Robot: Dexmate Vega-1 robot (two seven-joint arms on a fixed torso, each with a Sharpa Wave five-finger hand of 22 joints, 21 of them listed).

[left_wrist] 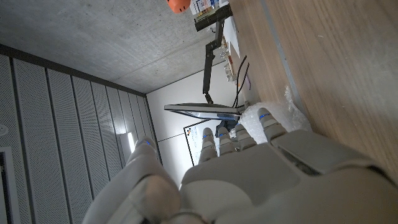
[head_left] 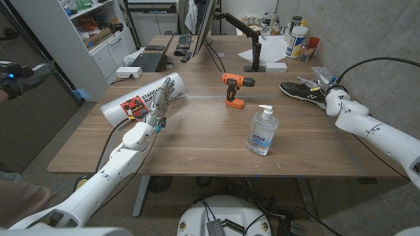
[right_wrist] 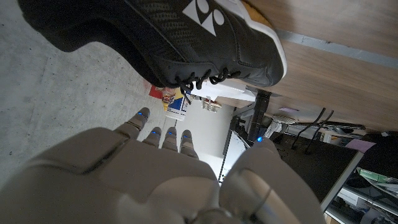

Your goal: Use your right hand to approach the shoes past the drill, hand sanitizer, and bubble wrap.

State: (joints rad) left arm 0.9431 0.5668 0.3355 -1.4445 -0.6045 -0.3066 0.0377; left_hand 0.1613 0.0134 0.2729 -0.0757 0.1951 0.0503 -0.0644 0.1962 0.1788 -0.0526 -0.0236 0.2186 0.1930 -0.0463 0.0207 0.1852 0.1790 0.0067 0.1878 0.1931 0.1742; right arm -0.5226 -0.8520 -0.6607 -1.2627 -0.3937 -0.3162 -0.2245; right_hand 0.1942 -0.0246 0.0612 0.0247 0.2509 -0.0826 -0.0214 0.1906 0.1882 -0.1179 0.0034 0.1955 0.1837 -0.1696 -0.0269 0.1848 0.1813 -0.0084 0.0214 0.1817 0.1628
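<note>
- The wooden table fills the middle of the head view, running from the lower left to the right edge.
- The roll of bubble wrap lies left of centre, tilted, with a red and black label on its near end.
- The left hand stands just in front of the bubble wrap, fingers reaching up against the roll; they are apart and hold nothing. In the left wrist view the fingertips sit at the crinkled edge of the wrap.
- The black shoe lies at the right side of the table, toward the concrete wall. In the right wrist view it spans the upper part of the frame, its white sole on the wood.
- The right hand is at the right of the frame, just beside the shoe's near end; its fingers are spread and empty, and whether they touch the shoe I cannot tell.
- The hand sanitizer stands upright right of centre, nearer the front edge.
- The orange drill stands upright at upper centre, between the wrap and the shoe.
</note>
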